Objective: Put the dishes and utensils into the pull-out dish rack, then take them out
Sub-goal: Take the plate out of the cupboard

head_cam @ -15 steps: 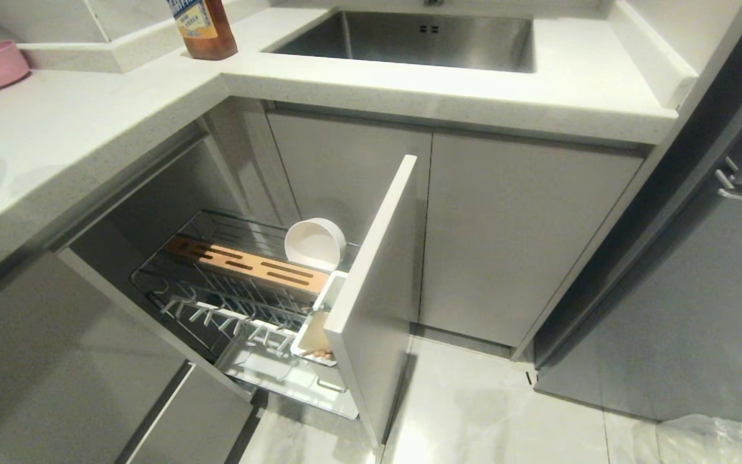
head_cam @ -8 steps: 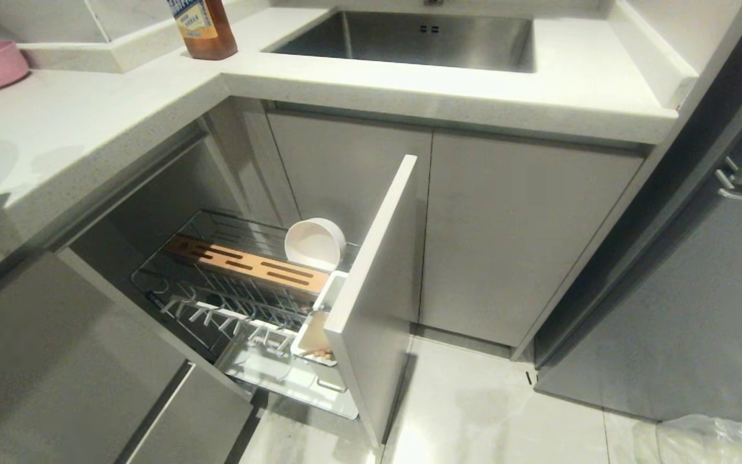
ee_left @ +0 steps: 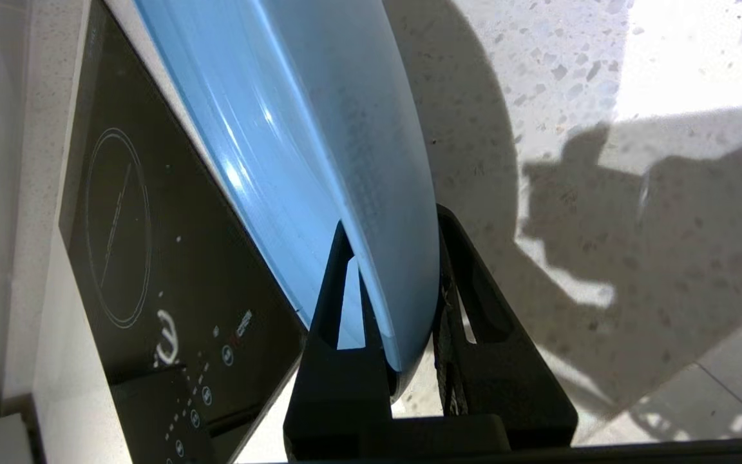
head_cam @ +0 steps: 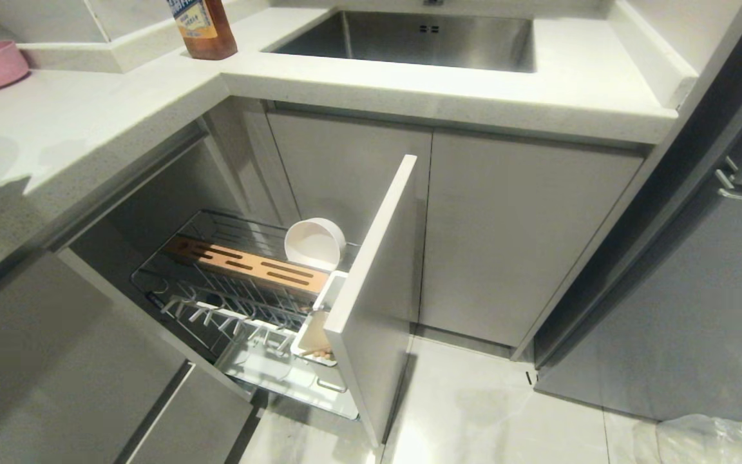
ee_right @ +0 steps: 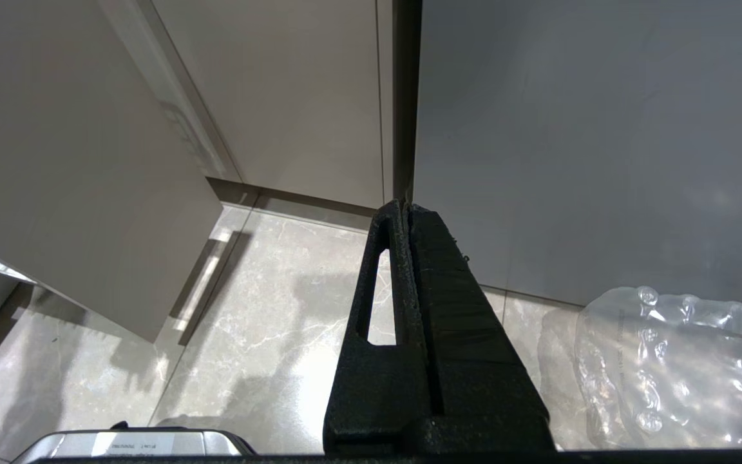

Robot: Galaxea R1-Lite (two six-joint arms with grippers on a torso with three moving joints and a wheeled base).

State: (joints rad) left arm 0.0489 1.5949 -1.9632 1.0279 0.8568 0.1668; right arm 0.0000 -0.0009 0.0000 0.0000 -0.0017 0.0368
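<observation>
Rack [head_cam: 242,303] is pulled out at lower centre of the head view, with the white bowl [head_cam: 314,243] tipped on edge at its far end. Left gripper [ee_left: 389,258] is clamped on the blue plate [ee_left: 319,142] rim, over the worktop [ee_left: 570,64] beside a black cooktop [ee_left: 171,270]. Right gripper [ee_right: 406,212] hangs pressed shut over the floor [ee_right: 268,328].
</observation>
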